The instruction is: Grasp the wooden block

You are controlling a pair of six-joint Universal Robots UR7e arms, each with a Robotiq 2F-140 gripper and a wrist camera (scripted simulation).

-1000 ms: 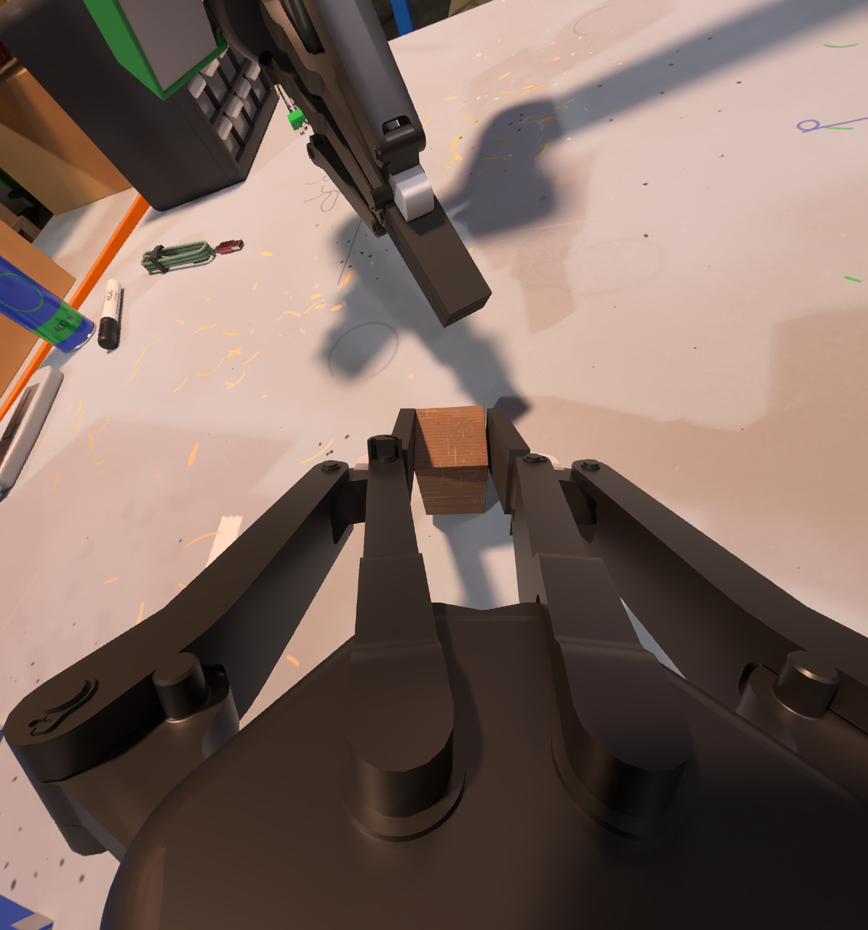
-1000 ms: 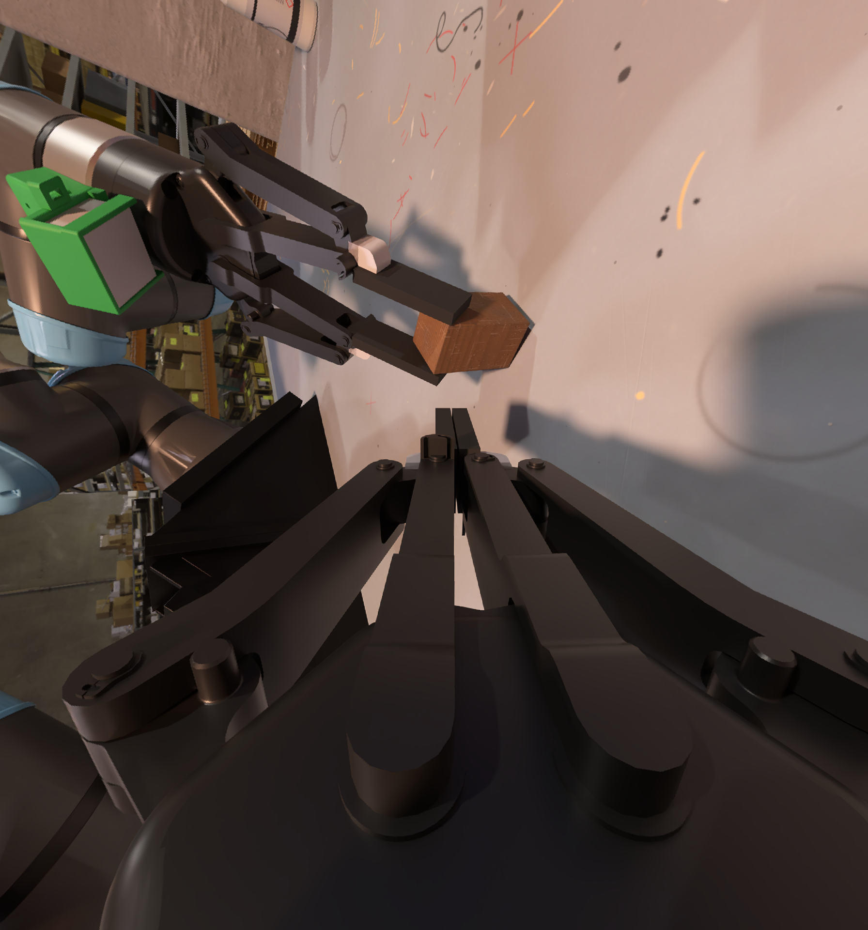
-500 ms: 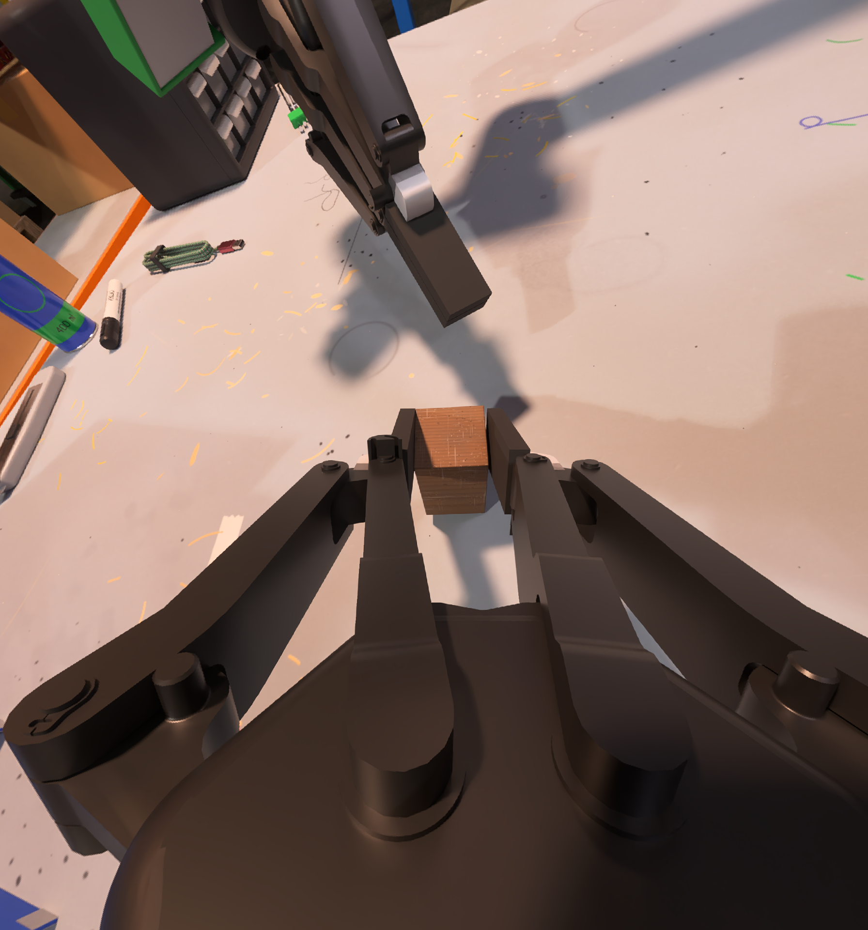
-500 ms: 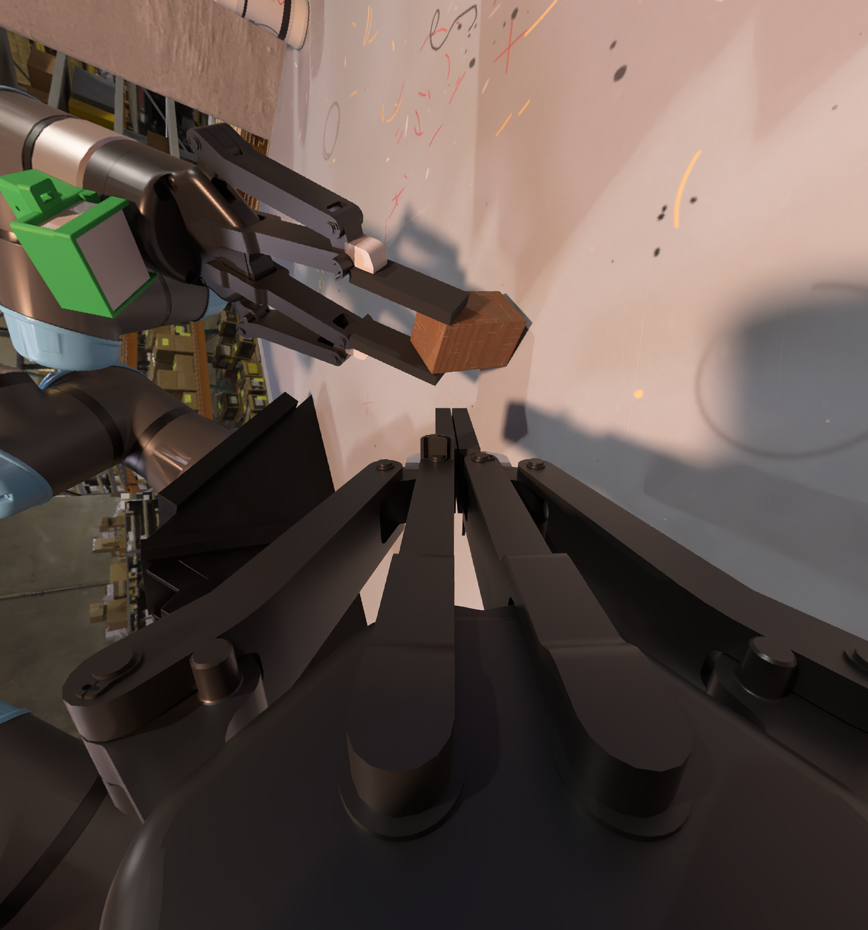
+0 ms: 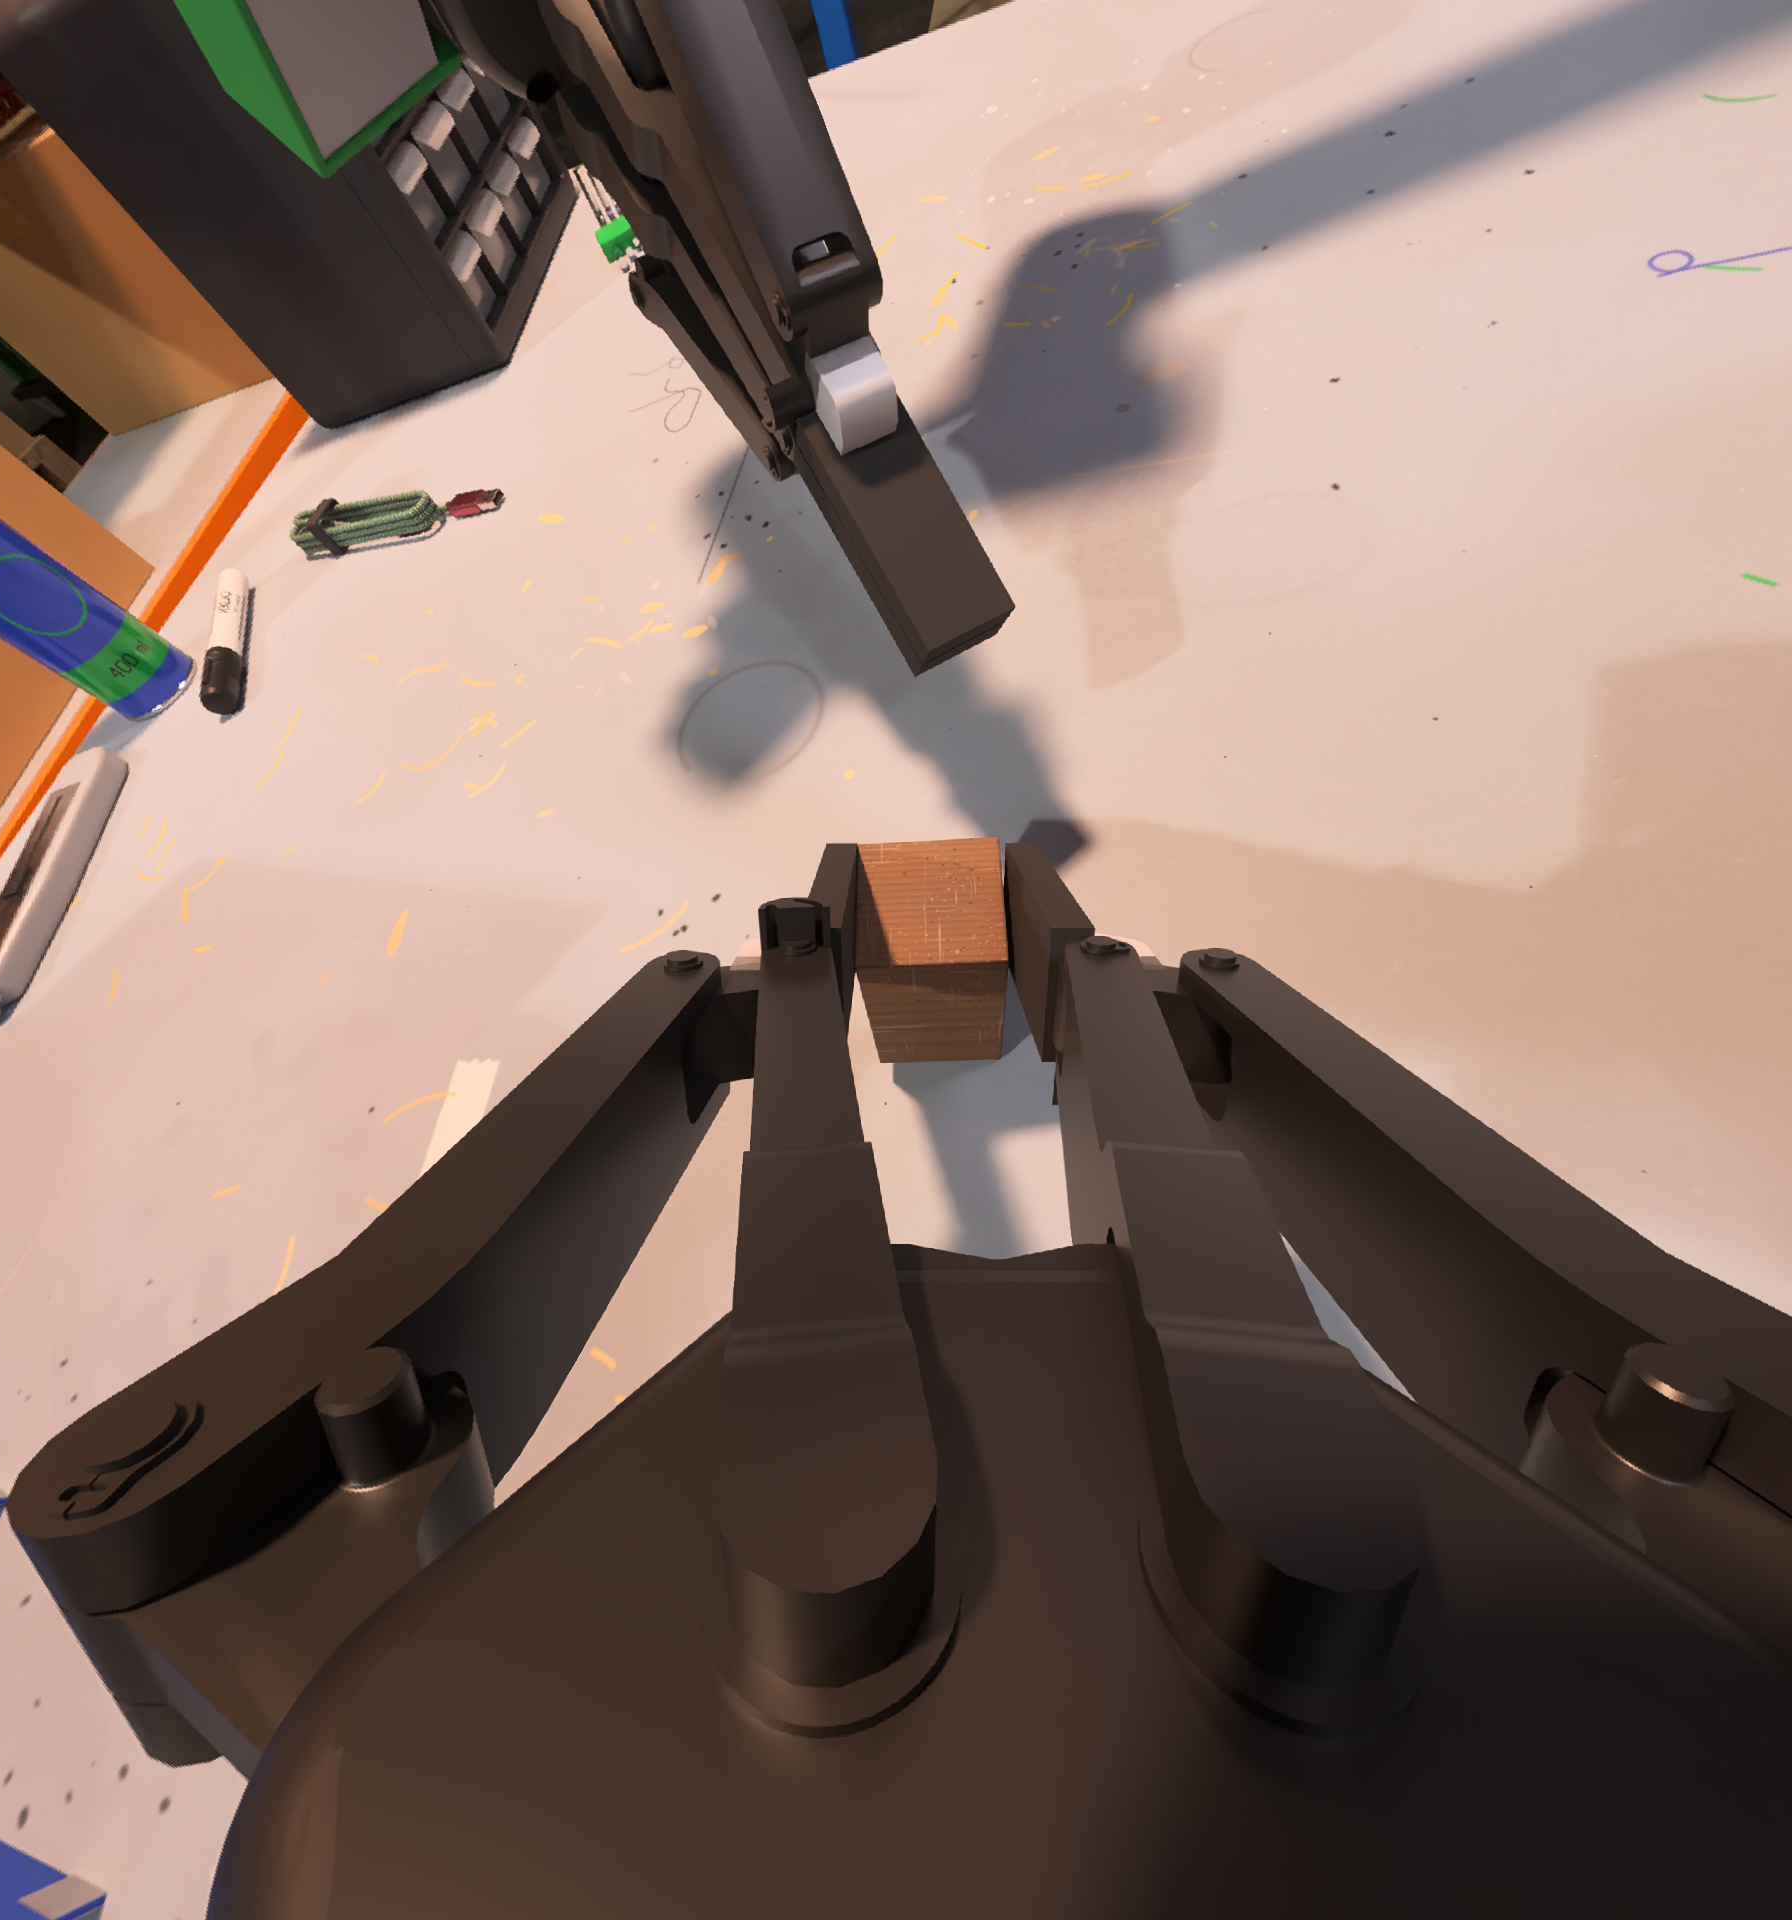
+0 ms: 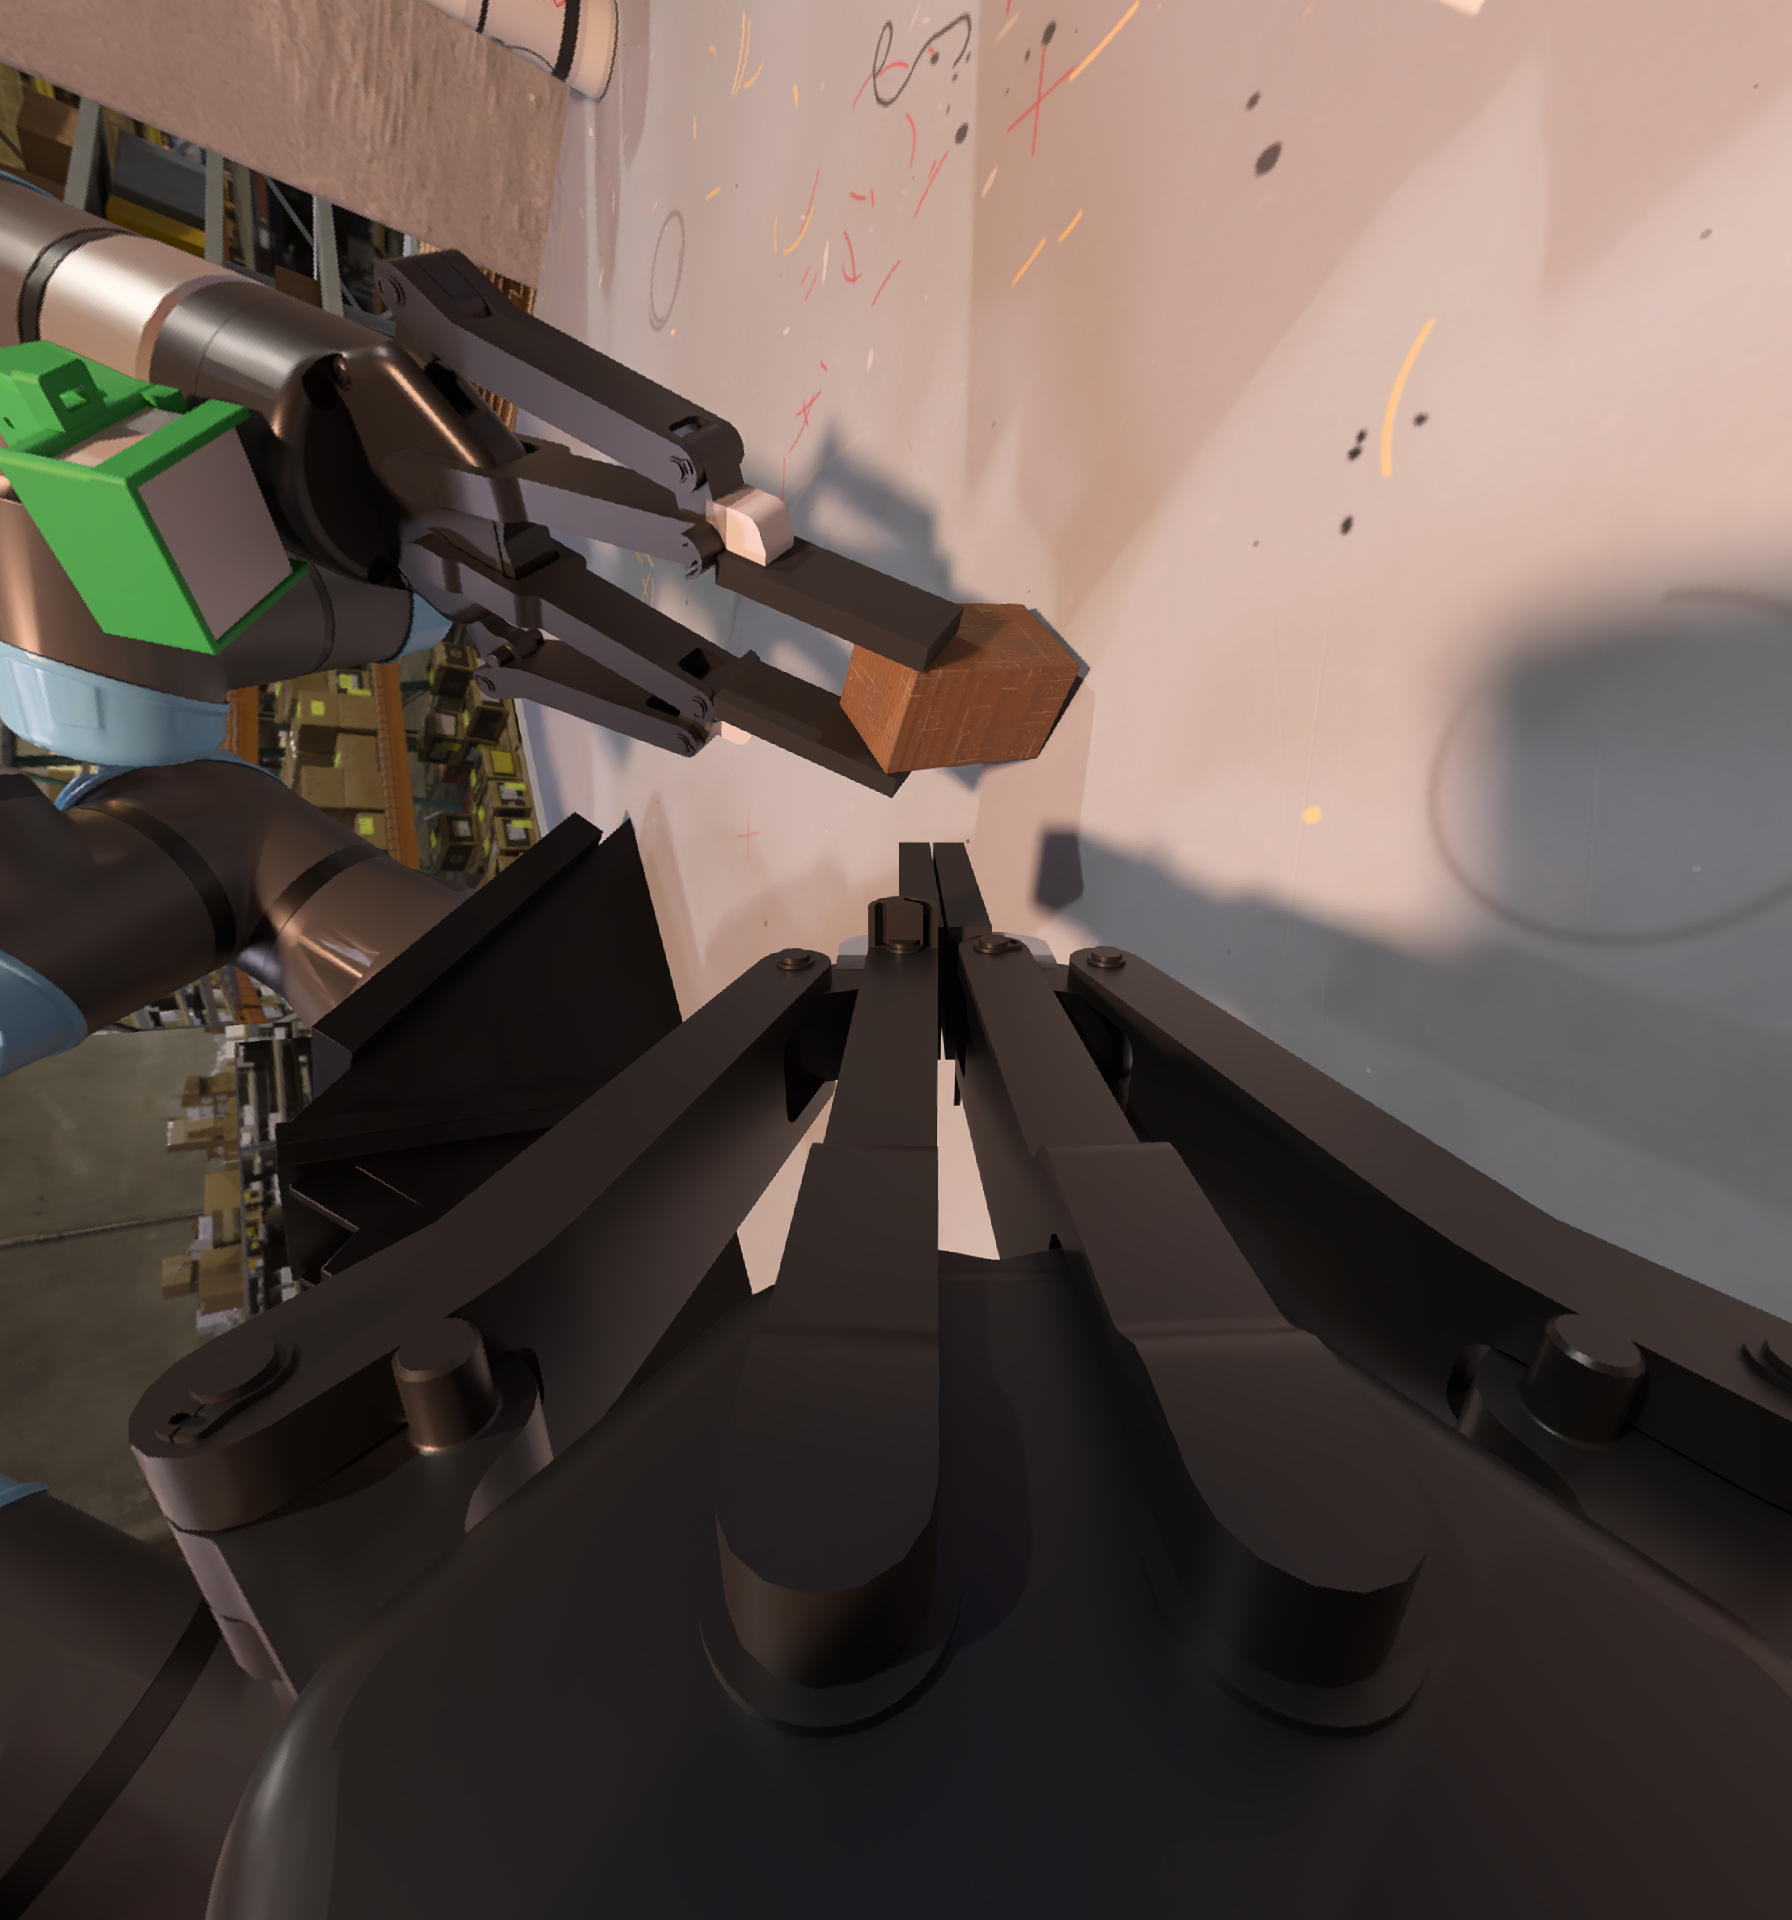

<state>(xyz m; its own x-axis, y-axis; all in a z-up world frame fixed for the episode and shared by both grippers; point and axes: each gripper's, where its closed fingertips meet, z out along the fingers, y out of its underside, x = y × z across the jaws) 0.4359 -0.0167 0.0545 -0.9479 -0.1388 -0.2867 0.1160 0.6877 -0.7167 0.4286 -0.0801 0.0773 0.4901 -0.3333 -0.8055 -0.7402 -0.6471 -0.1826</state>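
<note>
The wooden block (image 5: 931, 945) is a small brown cube clamped between the two fingers of my left gripper (image 5: 931, 883). It is held a little above the white table. In the right wrist view the same block (image 6: 965, 698) shows between the left gripper's fingers (image 6: 850, 613), above its shadow. My right gripper (image 6: 931, 873) is shut and empty, its fingertips pressed together just below the block. In the left wrist view the right gripper (image 5: 949, 623) hangs beyond the block, apart from it.
A black drawer box (image 5: 352, 239) stands at the far left of the white table (image 5: 1391, 727). Near it lie a green coiled cable (image 5: 383, 520), a marker (image 5: 225, 644), a blue spray can (image 5: 50, 613) and a utility knife (image 5: 40, 883). An orange strip (image 5: 144, 623) marks the table's left edge.
The left gripper with the block has stayed at about the same height above the table. The right gripper stays shut and has barely moved.
</note>
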